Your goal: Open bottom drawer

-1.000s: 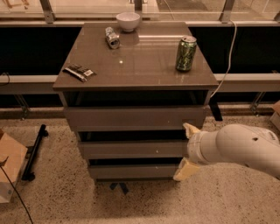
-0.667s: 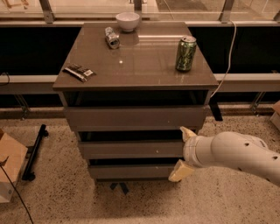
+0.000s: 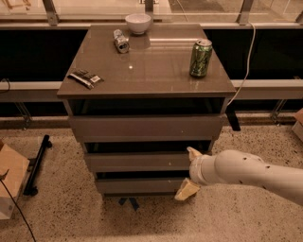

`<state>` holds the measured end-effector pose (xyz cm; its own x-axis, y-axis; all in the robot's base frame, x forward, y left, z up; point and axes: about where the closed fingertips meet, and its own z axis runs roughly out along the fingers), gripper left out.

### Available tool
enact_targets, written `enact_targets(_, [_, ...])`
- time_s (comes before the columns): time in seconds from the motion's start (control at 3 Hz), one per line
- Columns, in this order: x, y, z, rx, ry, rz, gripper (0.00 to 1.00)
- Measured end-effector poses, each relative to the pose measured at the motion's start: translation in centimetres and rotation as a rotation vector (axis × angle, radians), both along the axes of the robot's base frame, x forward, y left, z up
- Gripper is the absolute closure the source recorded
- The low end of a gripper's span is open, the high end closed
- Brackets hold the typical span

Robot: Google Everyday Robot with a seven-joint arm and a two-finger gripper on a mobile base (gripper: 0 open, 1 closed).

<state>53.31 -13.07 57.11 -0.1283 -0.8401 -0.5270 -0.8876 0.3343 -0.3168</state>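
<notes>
We read this as an office or lab test area, not a home. The speckled terrazzo floor [image 3: 61,212], the row of windows with grey metal posts [image 3: 49,12] along the back, a loose white cable [image 3: 246,61] hanging down the dark wall, and a brown cardboard box [image 3: 9,179] and black metal stand [image 3: 38,165] on the floor all suggest it. At the lower right front of a taupe-grey three-drawer cabinet [image 3: 156,66] sits the white arm's cream gripper [image 3: 188,172], fingers spread.

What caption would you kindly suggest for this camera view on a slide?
Open gripper poised at the right end of the bottom drawer front.
</notes>
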Motion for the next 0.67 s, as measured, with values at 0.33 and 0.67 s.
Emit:
enact_targets(0.33, [0.1,0.0,-2.2,-0.003,0.024,-0.029,0.00])
enact_targets(0.67, [0.2,0.0,-4.5,0.028,0.057,-0.048,0.00])
